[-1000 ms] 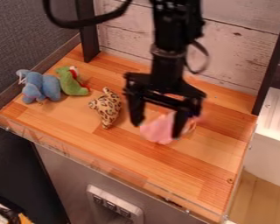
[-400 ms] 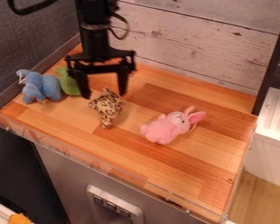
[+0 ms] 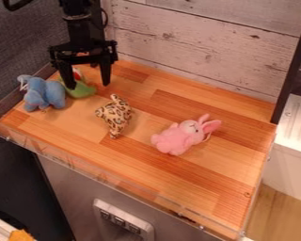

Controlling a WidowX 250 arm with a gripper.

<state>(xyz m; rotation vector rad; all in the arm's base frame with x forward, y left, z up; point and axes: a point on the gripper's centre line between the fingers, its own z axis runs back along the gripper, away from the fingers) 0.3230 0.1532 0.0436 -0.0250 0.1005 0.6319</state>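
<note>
Right now the black gripper (image 3: 89, 86) hangs over the far left part of the wooden tabletop (image 3: 209, 164), its two fingers spread well apart and pointing down, released, with nothing pinched between them. And look just below: the green soft toy (image 3: 83, 90) is right there at the fingertips, part of it showing in the gap and part hidden behind the finger on the view's left. A red and white patch on the toy peeks out between the fingers, higher up; whether either finger actually touches it, I cannot tell. Just outside that same finger, on the view's left, sits the blue elephant (image 3: 45, 94), close up against the green toy. Swing to the other side and the leopard-print toy (image 3: 117, 116) lies nearer the camera, below and to the right of the fingertips, apart from both of them. Farther out that way, well apart from the fingers, the pink rabbit (image 3: 177, 138) lies with its long ears pointing off to the view's right. Behind the fingers and off to the right rises the pale plank wall (image 3: 209, 52), while a clear guard (image 3: 131, 188) runs along the tabletop's near edge, well in front of them.
</note>
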